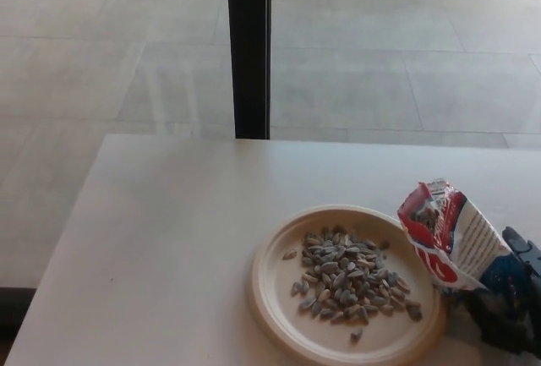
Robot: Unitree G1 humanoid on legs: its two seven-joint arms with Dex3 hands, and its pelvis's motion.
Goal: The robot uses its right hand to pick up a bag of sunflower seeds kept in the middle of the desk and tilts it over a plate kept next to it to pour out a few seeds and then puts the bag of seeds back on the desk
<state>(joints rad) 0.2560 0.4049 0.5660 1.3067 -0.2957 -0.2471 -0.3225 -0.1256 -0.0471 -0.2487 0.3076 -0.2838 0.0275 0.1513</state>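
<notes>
Sunflower seed bag [446, 235] held in the right hand [511, 298], just right of the plate [269, 294].

The bag's long axis slopes from its base in the hand, low and right of the plate, up and left to the open mouth, which sits above the plate's right rim. The right hand grasps the bag's lower end, fingers wrapped on it. A pile of seeds [351, 275] covers the plate centre, so pouring appears done. The next move is judged to be setting the bag on the desk [161, 248] right of the plate. The left hand is not visible.
</notes>
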